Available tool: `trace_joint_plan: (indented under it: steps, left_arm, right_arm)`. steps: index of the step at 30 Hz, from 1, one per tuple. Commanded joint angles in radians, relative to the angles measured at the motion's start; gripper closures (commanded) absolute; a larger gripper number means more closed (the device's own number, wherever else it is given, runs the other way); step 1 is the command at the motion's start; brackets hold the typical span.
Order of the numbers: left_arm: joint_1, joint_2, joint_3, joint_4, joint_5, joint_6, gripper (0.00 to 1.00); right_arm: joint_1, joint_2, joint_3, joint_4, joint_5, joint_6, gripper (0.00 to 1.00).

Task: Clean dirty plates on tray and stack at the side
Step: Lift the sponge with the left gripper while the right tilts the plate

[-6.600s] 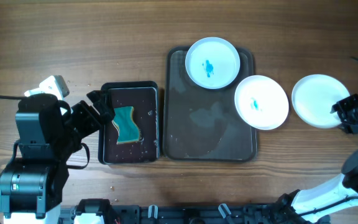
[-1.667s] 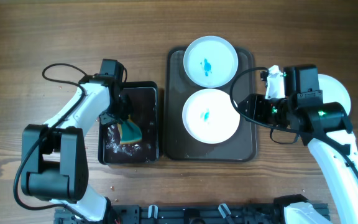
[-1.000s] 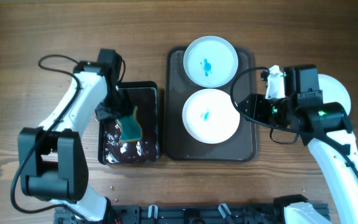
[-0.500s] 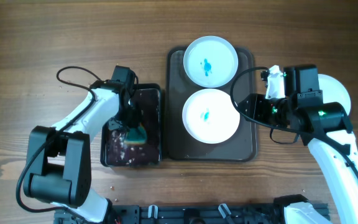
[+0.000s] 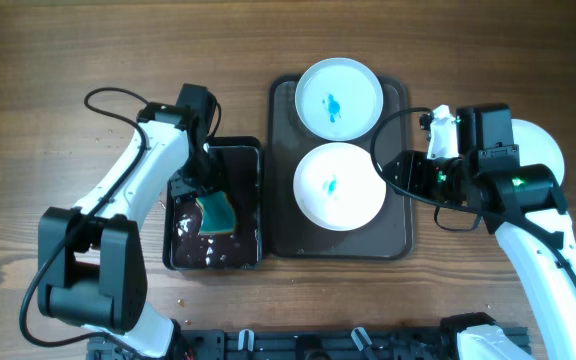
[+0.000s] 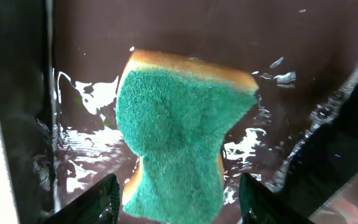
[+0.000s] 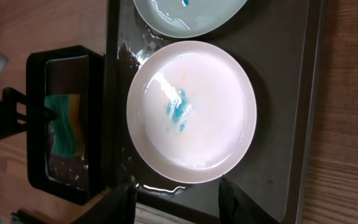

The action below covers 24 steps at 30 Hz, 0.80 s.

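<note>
Left gripper [image 6: 178, 198] spread astride sponge [image 6: 173, 137], right gripper [image 7: 177, 198] spread, seemingly off plate [image 7: 194, 115]

A brown wooden tabletop [image 5: 48, 60], its grain running left to right, fills the view under soft, even light.

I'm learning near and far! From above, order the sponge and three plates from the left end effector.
1. Teal sponge, black tray, beside the left end effector.
2. Front smeared plate, tray's middle.
3. Back smeared plate, tray's far end.
4. Table plate, far right.
</note>
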Motion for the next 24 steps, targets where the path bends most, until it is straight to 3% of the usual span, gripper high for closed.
trace_joint_plan:
  steps: [1,4,5,7,10,11,16,19,24]
  left_arm:
    - [-0.011,0.011,-0.094,0.061,0.016,-0.003,0.44]
    - [-0.012,0.011,-0.182,0.166,0.016,-0.016,0.5]
    - [-0.012,0.011,-0.217,0.208,0.016,-0.029,0.55]
    - [-0.012,0.011,-0.242,0.237,0.016,-0.029,0.78]
    - [-0.012,0.009,-0.235,0.238,0.016,-0.029,0.87]
    - [-0.012,0.009,-0.227,0.23,0.016,-0.029,0.84]
    - [-0.012,0.009,-0.154,0.138,0.016,-0.028,0.5]
    - [-0.012,0.009,-0.091,0.077,0.015,-0.027,0.44]
    - [-0.012,0.009,-0.043,0.022,0.015,-0.024,0.42]
  right_arm:
    - [-0.001,0.006,-0.001,-0.002,-0.015,0.004,0.56]
    - [-0.001,0.008,-0.001,-0.001,-0.015,0.004,0.53]
    - [-0.001,0.01,-0.001,-0.002,-0.014,0.004,0.53]
    - [-0.001,0.016,-0.001,-0.003,-0.003,0.003,0.53]
    - [-0.001,0.032,-0.001,-0.011,0.02,0.002,0.53]
    - [-0.001,0.039,-0.001,-0.013,0.019,0.003,0.53]
    - [-0.001,0.066,-0.001,-0.027,0.018,0.003,0.59]
    - [-0.001,0.067,-0.001,-0.031,0.018,0.002,0.6]
    - [-0.001,0.067,-0.001,-0.031,0.018,0.002,0.6]
